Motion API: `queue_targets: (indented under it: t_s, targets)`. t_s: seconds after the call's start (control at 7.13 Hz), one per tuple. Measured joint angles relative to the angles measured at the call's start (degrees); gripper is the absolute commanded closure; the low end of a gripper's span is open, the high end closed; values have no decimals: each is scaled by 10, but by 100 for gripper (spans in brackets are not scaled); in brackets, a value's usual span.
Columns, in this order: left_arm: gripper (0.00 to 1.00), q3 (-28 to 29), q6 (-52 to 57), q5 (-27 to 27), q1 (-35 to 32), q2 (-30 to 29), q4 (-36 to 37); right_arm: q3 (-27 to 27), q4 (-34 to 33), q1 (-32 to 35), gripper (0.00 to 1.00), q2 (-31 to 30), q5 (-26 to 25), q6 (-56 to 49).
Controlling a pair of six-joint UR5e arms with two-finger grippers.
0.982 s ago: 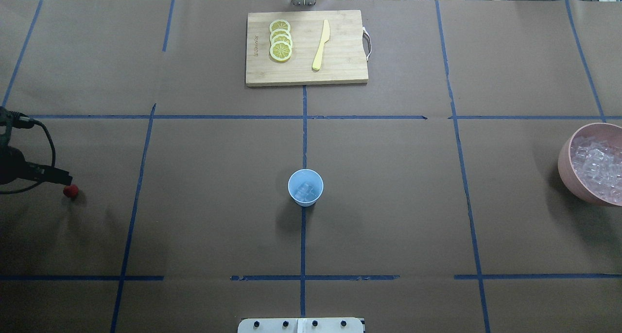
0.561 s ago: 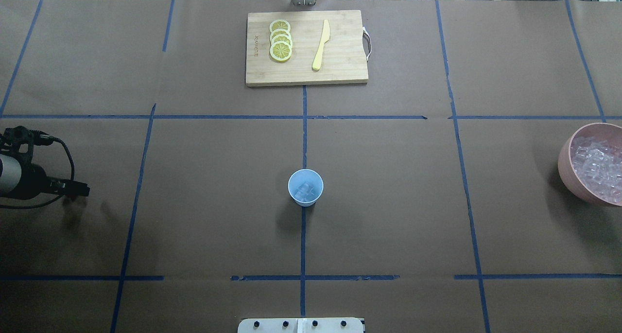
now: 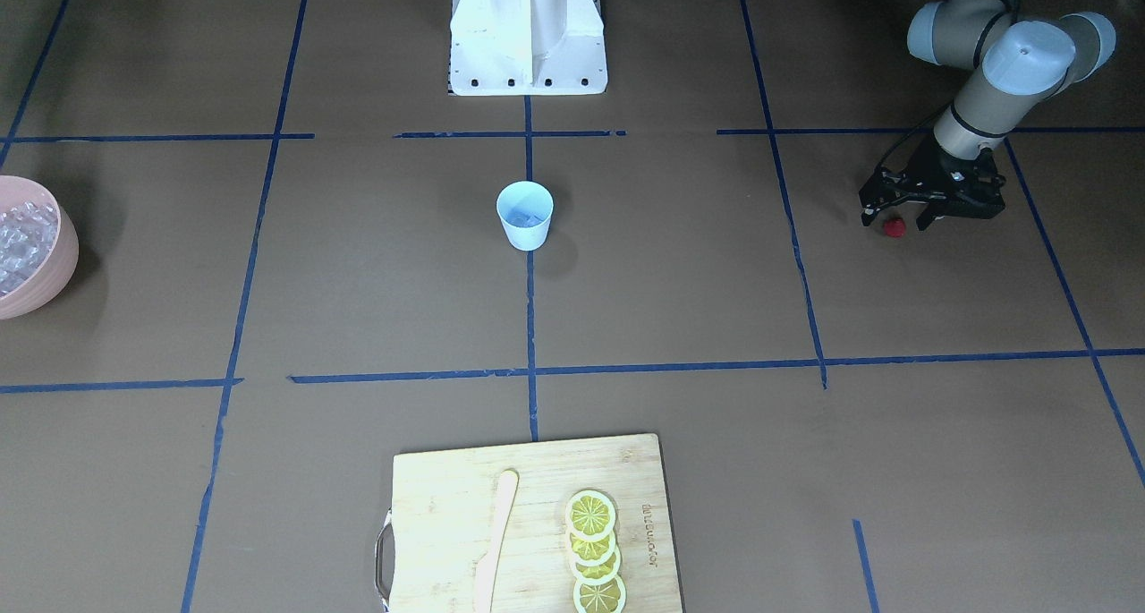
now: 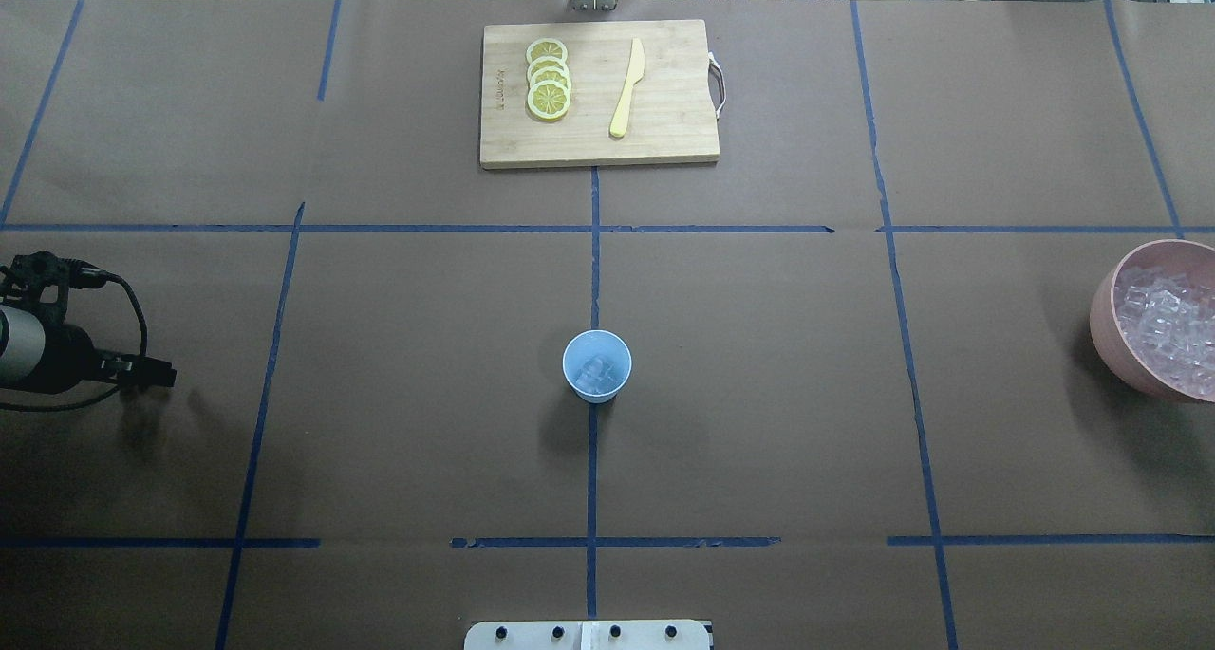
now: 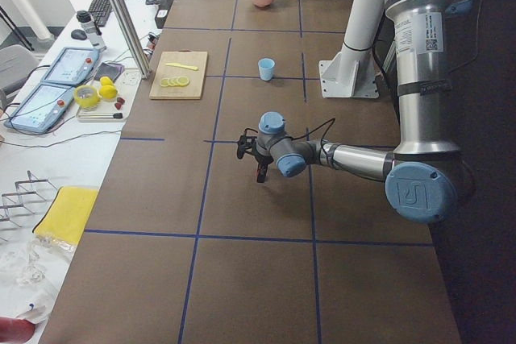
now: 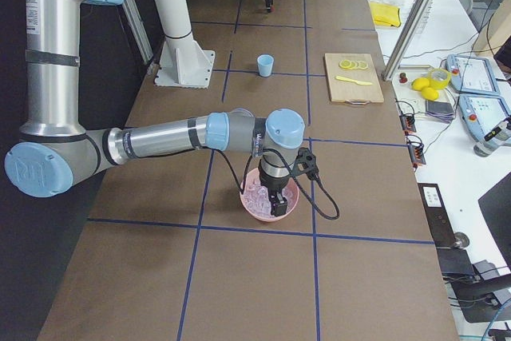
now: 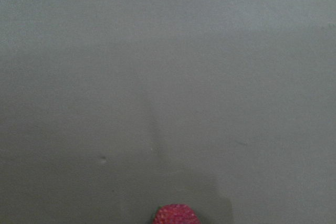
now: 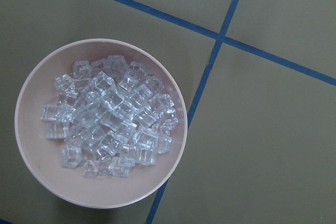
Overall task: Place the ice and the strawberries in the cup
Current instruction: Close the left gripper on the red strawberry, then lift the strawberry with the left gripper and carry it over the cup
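Observation:
The strawberry (image 3: 894,227), tiny and dark red, lies on the brown paper between the spread fingers of my open left gripper (image 3: 894,219). From overhead that gripper (image 4: 157,375) covers it, and the left wrist view catches only its top (image 7: 176,214). The light-blue cup (image 4: 597,365) stands at the table's middle with a few ice cubes inside. A heap of ice (image 8: 110,124) fills the pink bowl (image 8: 176,145). My right gripper (image 6: 277,201) hangs to the right of that bowl; I cannot tell whether it is open or shut.
A wooden cutting board (image 4: 664,128) at the far middle carries lemon slices (image 4: 549,79) and a yellow knife (image 4: 627,88). The pink bowl (image 4: 1106,332) sits at the right edge. The white robot base (image 3: 528,31) stands at the near edge. Blue tape lines cross the paper.
The left gripper has moved right and over the strawberry, which showed at its tip a second ago and is now covered from overhead. It has barely moved in the last half second.

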Motion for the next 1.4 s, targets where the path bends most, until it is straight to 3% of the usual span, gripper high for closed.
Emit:
queue_targets:
  t_s: [0.42, 0.84, 1.12, 1.4]
  targets:
    - [100, -10, 0, -2, -3, 2, 2, 1, 0, 0, 1, 0, 1, 0]
    - [100, -61, 13, -49, -33, 0, 50, 2, 0, 0, 1, 0, 1, 3]
    - [100, -164, 33, -72, -56, -6, 184, 2, 0, 0, 1, 0, 1, 6]
    - [100, -239, 41, -73, -60, -70, 343, 3, 0, 0, 1, 0, 1, 7]
